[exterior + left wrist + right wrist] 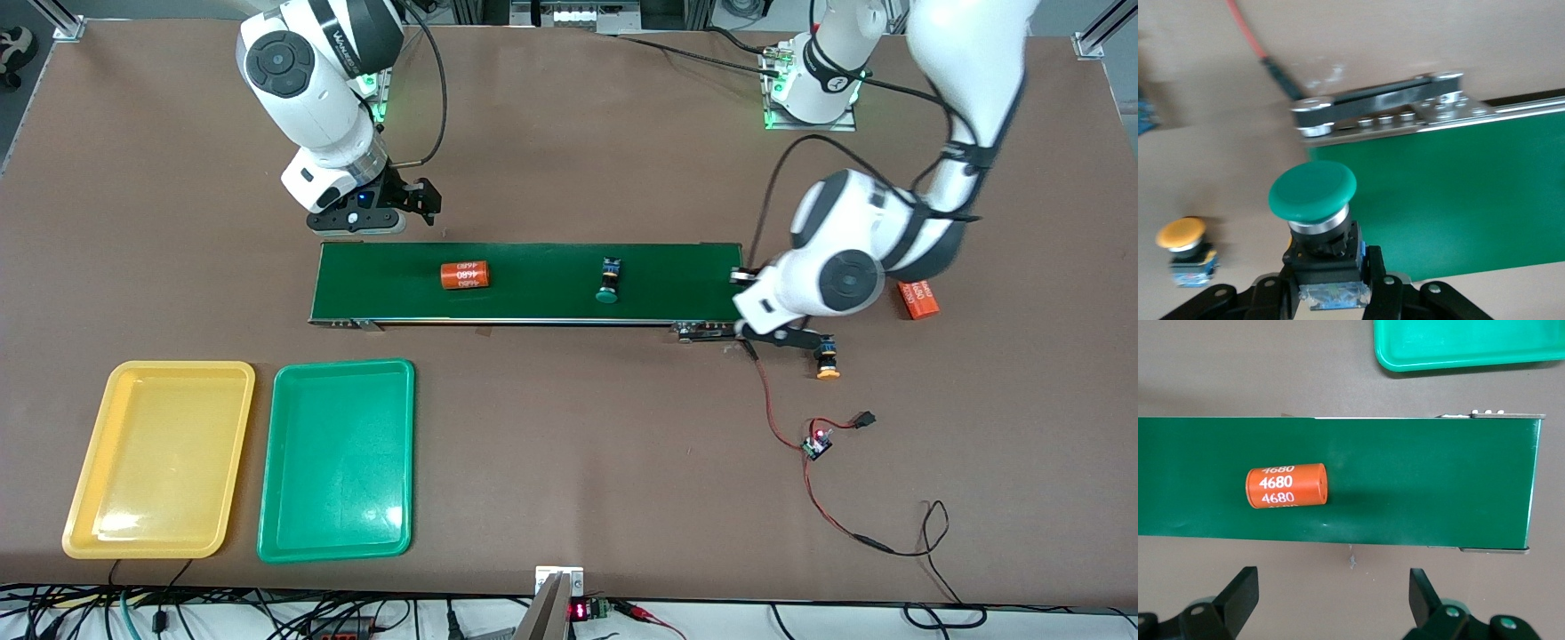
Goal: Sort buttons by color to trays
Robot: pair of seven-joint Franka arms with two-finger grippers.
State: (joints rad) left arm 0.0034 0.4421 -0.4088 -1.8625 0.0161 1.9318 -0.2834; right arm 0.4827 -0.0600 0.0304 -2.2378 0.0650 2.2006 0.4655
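My left gripper [787, 336] is over the table at the conveyor's end toward the left arm. In the left wrist view it [1328, 273] is shut on a green-capped button [1313, 193], which the arm hides in the front view. An orange-yellow-capped button [828, 360] lies on the table beside it and shows in the left wrist view [1182, 240]. Another green-capped button [608, 283] lies on the belt. My right gripper [373, 213] [1331, 593] is open and empty beside the belt's other end. The yellow tray [160, 458] and the green tray [338, 458] [1471, 347] are empty. A fourth button is in the front view.
The dark-green conveyor belt [533, 283] carries an orange numbered cylinder [465, 275] [1287, 486]. Another orange cylinder [918, 300] lies on the table under the left arm. A small circuit board [816, 444] with red and black wires lies nearer the front camera.
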